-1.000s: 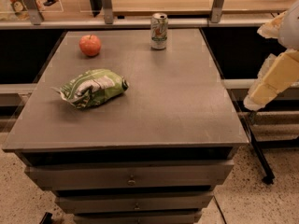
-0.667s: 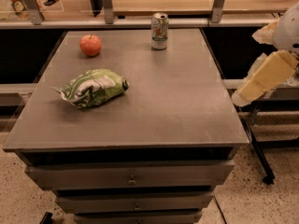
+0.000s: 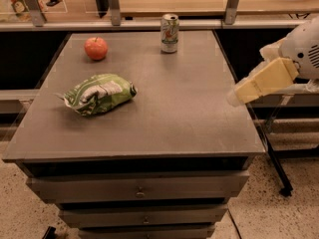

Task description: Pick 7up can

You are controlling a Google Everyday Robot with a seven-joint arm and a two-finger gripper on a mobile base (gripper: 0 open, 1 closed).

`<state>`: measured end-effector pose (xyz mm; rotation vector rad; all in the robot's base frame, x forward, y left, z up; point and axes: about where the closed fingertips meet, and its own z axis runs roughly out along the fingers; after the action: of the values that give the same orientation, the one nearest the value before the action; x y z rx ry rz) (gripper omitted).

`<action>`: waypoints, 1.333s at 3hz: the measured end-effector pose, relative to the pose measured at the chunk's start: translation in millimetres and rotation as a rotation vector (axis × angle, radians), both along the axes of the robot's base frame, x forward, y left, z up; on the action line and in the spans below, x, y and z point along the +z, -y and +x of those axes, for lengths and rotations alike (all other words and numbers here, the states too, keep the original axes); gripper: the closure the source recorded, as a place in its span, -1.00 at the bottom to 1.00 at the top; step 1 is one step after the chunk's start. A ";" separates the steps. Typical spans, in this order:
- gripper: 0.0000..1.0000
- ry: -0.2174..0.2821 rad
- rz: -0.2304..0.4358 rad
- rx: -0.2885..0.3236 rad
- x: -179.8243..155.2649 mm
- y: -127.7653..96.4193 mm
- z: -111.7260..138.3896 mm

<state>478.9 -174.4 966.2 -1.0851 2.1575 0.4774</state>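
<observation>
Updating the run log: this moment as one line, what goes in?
stage: pre-grasp | gripper: at right edge of table, apart from can | can: upright at far edge, untouched

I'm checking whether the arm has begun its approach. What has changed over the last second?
The pale yellow claw has swung left from beside the grey table, and its tip now reaches the table's right edge. It has taken hold of nothing. The slim silvery 7up can at the back edge, the round red apple and the green-and-white chip bag have stayed put.
</observation>
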 end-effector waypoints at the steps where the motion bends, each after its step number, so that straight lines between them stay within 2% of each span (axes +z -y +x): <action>1: -1.00 -0.022 0.093 -0.066 -3.1 -6.5 3.4; 3: -1.00 0.069 0.097 -0.195 11.5 -5.5 33.2; 4: -1.00 0.095 0.091 -0.225 16.1 -3.8 41.2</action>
<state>520.1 -170.6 982.2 -0.7883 2.1202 0.4079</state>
